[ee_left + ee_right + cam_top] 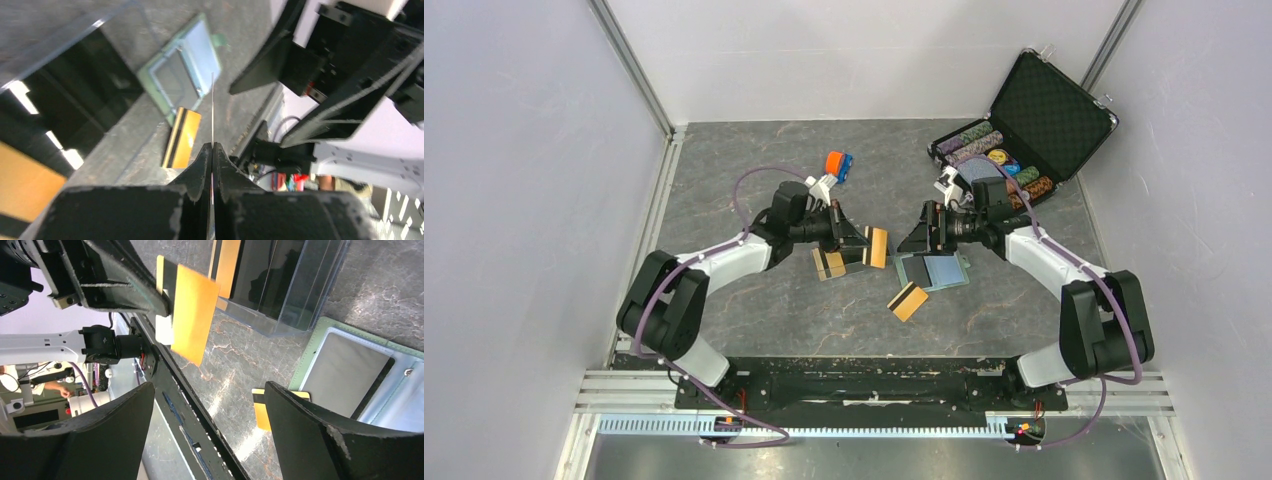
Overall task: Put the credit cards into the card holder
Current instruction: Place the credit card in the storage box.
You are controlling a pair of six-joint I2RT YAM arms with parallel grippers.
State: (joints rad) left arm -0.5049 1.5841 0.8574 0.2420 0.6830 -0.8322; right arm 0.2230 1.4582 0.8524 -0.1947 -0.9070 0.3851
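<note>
Left gripper [864,243] is up off the table with its claw pressed together, pinching a thin orange-gold rectangular credit card [877,247] by one end. From the left wrist the fingers [200,165] meet with no gap and the card runs out ahead of them edge-on, just a pale sliver [212,110]. The right wrist gets the card's broad orange face [194,315], hanging in the air above the grey marbled tabletop [754,200].

Across from it, the right gripper [907,240] faces the left one. Its two black fingers [310,435] are spread wide and nothing sits between them.

The sage-green squarish folding card holder [934,270] lies open and flat on the table just beside the right gripper, pale blue inside with clear pockets. One pocket [345,372] seems to hold a dark card, though the glare makes that hard to confirm.

A second orange-gold credit card with a black stripe [908,301] lies loose on the table, with a corner touching the holder's front edge.

Under the left gripper sits a clear plastic tray [822,268] with more black and orange cards [832,262] inside. At the back right an open black chip case [1034,115] stands; at the back centre, an orange-and-blue toy car [837,165].
</note>
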